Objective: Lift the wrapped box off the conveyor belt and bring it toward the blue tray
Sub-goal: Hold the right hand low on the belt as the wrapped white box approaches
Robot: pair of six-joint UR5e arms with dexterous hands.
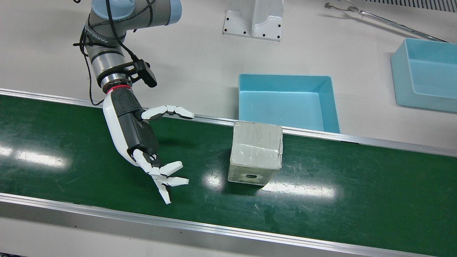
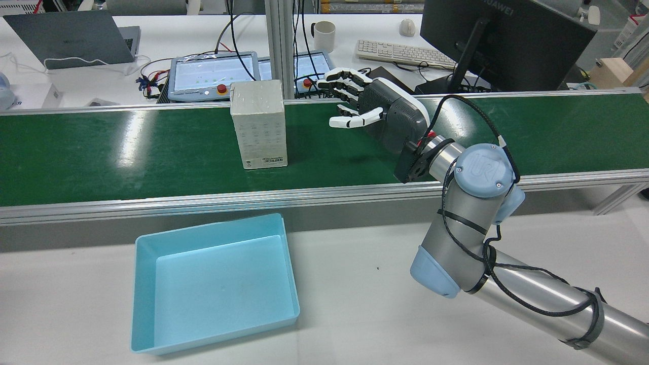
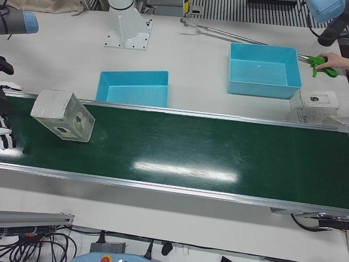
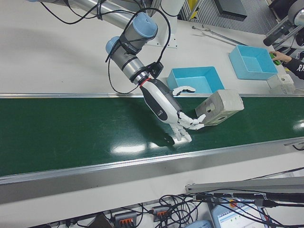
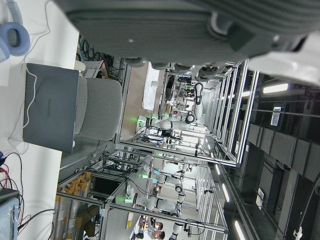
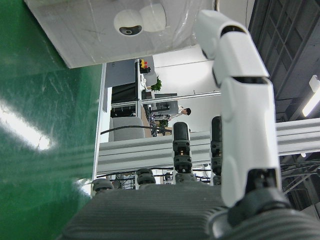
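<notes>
The wrapped box point(image 1: 255, 153) stands on the green conveyor belt point(image 1: 71, 142), a pale carton under clear film, also visible from behind point(image 2: 258, 124). My right hand point(image 1: 142, 142) hovers over the belt beside it, open, fingers point(image 1: 167, 178) spread toward the box, with a clear gap between them. The right hand view shows the box point(image 6: 125, 30) just beyond the fingertips. The blue tray point(image 1: 285, 80) lies on the white table right behind the box, across the belt's rail. Only the palm and part of the fingers of my left hand point(image 5: 200, 30) show, in its own view.
A second blue tray point(image 1: 425, 71) sits farther along the table, with a metal rod point(image 1: 392, 23) behind it. A white mount point(image 1: 253, 18) stands at the table's back. A small clear box point(image 3: 319, 103) rests by the belt's end, near a person's hand point(image 3: 332, 60) holding a green tool.
</notes>
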